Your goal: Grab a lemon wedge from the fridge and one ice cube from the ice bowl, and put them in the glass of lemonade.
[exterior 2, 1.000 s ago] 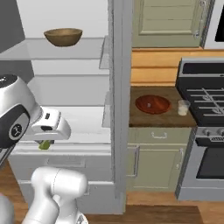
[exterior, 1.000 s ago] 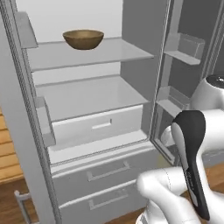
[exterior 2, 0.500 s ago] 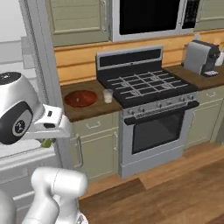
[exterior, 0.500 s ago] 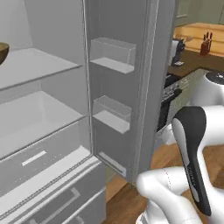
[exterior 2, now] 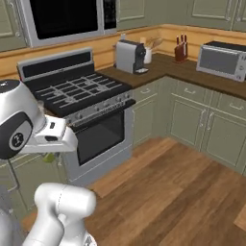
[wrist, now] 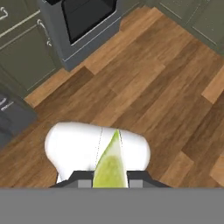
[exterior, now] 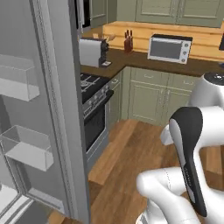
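So, in the left base view the tall grey fridge [exterior: 52, 109] stands open at the near left, its door bins bare, with the black-topped stove [exterior: 94, 83] just beyond it and a silver toaster oven [exterior: 169, 48] on the far counter. In the right base view a speck of green peeks under my hand by the stove [exterior 2: 77, 93]. In the hand view my pincer [wrist: 110, 183] is clamped on the small yellow-green lemon wedge [wrist: 110, 164], above bare wooden floor [wrist: 144, 83]. I judge the fetching done; the drop into the lemonade and the ice cube remain.

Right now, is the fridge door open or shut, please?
Open: the fridge door swings out, its inner shelf bins exposed in the left base view.
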{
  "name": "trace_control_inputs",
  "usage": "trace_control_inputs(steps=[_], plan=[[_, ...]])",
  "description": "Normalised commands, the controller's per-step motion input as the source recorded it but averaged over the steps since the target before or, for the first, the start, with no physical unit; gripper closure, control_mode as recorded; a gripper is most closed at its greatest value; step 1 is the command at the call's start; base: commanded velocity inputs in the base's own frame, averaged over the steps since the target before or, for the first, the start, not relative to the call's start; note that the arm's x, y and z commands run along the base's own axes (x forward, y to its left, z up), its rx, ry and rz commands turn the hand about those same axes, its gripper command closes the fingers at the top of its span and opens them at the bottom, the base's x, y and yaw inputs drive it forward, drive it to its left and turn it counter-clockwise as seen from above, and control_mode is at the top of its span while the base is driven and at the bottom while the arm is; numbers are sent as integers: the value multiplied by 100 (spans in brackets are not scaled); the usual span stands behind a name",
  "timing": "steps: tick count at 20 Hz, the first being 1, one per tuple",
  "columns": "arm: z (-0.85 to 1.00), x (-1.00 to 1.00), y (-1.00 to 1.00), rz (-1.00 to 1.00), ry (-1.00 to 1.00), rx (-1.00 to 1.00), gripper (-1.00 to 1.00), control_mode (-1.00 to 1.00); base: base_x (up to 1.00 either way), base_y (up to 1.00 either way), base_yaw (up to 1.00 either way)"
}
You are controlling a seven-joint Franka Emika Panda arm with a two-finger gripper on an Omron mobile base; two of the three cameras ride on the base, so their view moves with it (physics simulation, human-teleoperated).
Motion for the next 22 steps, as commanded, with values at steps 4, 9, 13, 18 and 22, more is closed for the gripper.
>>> trace_control_inputs(steps=[4, 9, 13, 18, 22], plan=[[0, 0, 0, 0, 0, 0, 100, 100, 93, -79, 6], [0, 0, 0, 0, 0, 0, 100, 100, 100, -27, 36], [0, 0, 0, 0, 0, 0, 100, 100, 100, 0, 54], [0, 0, 0, 0, 0, 0, 100, 100, 94, 10, 57], [0, 0, 0, 0, 0, 0, 100, 100, 57, 51, 59]])
